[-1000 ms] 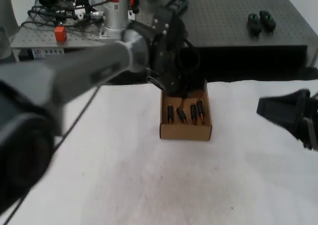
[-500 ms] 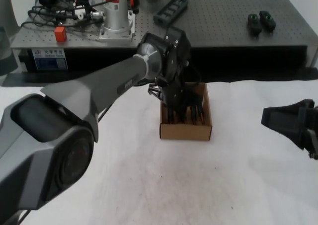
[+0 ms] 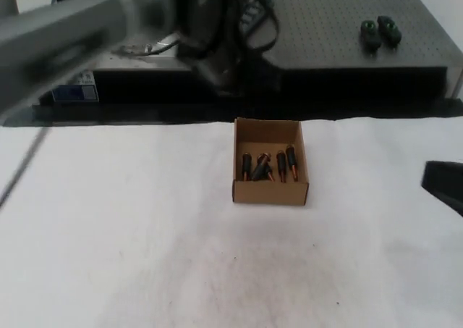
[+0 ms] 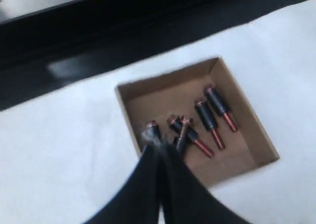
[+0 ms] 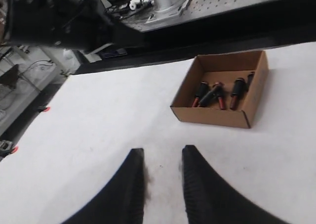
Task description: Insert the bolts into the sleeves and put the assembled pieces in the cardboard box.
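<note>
Cardboard box — below left gripper

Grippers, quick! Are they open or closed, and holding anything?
Left gripper: closed, holding nothing.
Right gripper: open, holding nothing.

Grey arm, black tapered fingers

White cloth over bench; black perforated breadboard behind, two dark green-topped knobs on it.
</note>
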Action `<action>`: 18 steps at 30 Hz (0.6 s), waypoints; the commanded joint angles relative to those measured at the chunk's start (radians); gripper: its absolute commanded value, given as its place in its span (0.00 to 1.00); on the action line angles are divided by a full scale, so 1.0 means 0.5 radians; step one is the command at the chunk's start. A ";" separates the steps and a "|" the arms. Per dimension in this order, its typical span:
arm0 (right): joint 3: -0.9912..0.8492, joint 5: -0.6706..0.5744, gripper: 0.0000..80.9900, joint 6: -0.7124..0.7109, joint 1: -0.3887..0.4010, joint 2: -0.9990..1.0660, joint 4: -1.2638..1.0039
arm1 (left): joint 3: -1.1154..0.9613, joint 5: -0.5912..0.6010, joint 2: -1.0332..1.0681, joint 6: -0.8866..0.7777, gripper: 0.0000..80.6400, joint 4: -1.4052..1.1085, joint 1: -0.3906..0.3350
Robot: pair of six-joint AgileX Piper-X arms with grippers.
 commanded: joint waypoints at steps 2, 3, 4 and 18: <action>0.004 0.176 0.17 -0.060 0.005 -0.121 0.119 | 0.670 -0.067 -0.569 -0.085 0.00 -0.363 0.002; 0.004 0.170 0.15 -0.060 0.005 -0.152 0.143 | 0.812 -0.067 -0.699 -0.105 0.00 -0.432 0.002; 0.004 0.158 0.13 -0.068 0.005 -0.192 0.170 | 0.979 -0.066 -0.859 -0.123 0.00 -0.480 0.002; 0.012 0.165 0.08 -0.237 0.005 -0.577 0.637 | 2.129 -0.082 -2.752 -0.196 0.00 -0.454 -0.056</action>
